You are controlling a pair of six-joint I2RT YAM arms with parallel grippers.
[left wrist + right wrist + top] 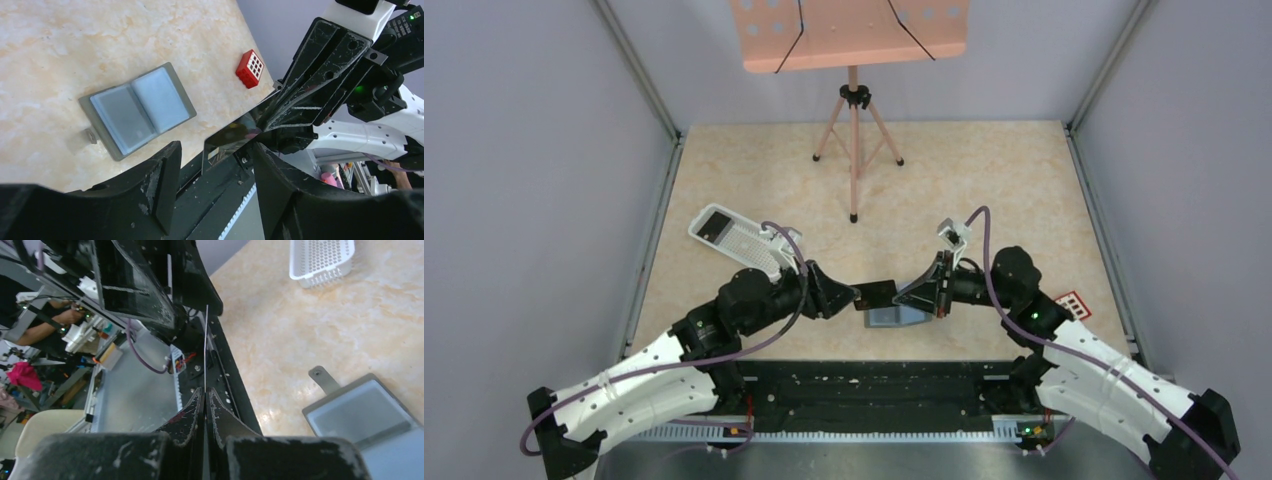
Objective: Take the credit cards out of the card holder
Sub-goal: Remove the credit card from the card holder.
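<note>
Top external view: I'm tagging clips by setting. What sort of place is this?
Likely a lab robot cell: grey wall panels enclose the tabletop, a pink music stand at the back, workshop clutter beyond.

Robotics lab: grey panel walls (524,200) box in a beige worktable (984,180).

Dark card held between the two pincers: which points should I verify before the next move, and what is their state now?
1. Right pincer shut on the dark card: ok.
2. Left pincer open, card in line with its gap: ok.
3. Left pincer touching the card: cannot tell.
4. Card holder lying open on the table: ok.
5. Red card already out, on the table: ok.
6. No more cards in the holder: cannot tell.
</note>
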